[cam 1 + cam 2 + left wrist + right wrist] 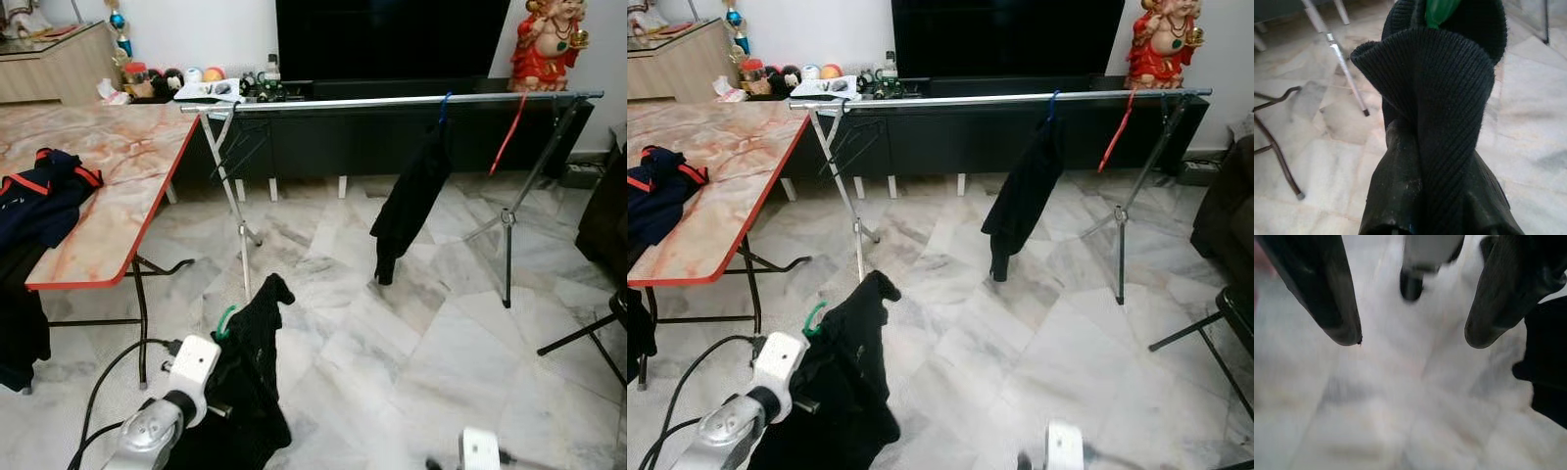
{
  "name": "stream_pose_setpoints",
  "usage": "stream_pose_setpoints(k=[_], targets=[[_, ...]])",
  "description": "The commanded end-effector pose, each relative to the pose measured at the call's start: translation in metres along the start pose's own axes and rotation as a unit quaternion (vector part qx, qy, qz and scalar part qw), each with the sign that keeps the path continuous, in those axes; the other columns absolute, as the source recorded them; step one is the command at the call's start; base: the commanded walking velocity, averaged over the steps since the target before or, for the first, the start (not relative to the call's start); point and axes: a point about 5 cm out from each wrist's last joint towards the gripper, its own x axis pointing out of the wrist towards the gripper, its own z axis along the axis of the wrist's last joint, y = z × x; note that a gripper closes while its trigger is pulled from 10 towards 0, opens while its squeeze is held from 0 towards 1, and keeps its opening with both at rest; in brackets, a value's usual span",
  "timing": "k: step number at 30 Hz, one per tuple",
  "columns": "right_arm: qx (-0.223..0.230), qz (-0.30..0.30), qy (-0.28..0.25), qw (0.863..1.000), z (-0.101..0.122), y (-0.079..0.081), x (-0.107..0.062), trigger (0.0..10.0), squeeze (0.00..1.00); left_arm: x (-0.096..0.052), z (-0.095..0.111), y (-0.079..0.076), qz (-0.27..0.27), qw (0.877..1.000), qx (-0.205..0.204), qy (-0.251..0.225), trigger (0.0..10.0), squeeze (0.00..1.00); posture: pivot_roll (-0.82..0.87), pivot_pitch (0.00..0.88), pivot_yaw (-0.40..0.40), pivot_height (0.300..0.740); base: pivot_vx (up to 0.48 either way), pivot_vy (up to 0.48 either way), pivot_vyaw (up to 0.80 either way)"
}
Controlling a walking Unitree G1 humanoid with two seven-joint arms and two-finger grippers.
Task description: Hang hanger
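My left gripper [227, 403] is low at the front left, shut on a black knit garment [253, 372] with a green hanger in it. In the left wrist view the black garment [1440, 122] drapes over the fingers, with the green hanger [1440, 11] poking out beyond it. A silver rack rail [392, 102] runs across the room ahead, well beyond the gripper. On the rail hang another black garment [409, 201] on a blue hanger and a bare red hanger [508, 133]. My right gripper [1413, 340] is open over the floor, holding nothing.
A marble-patterned folding table [118, 176] with a red edge stands to my left, with dark clothes [39, 191] piled on it. The rack's legs [506, 220] stand on the tiled floor. A dark TV cabinet [392, 137] lies behind the rack, and a tripod leg [588, 338] is at the right.
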Motion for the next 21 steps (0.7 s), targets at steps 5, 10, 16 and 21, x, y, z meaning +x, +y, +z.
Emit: stream_pose_setpoints(k=[5,10,16,21], targets=[[-0.014,0.009,0.023,1.000,-0.018,0.006,-0.003,10.0,0.00,-0.012,0.001,0.009,0.007,0.999,0.033,-0.004,10.0,0.00,0.09,0.000,0.037,0.740,0.000,0.000,0.00],[-0.005,-0.005,0.019,1.000,-0.020,0.003,-0.004,10.0,0.00,-0.016,-0.004,0.006,0.004,1.000,0.015,0.001,10.0,0.00,0.08,0.000,0.044,0.740,0.162,0.000,0.00],[-0.015,0.004,0.023,1.000,-0.021,0.004,-0.004,10.0,0.00,-0.015,-0.003,0.007,-0.001,1.000,0.016,0.003,10.0,0.00,0.08,0.000,0.050,0.740,0.337,0.000,0.00],[-0.016,0.006,0.028,0.999,-0.023,0.004,-0.004,10.0,0.00,-0.014,-0.001,0.006,-0.002,1.000,0.017,0.005,10.0,0.00,0.08,0.000,0.049,0.740,0.343,0.000,0.00]])
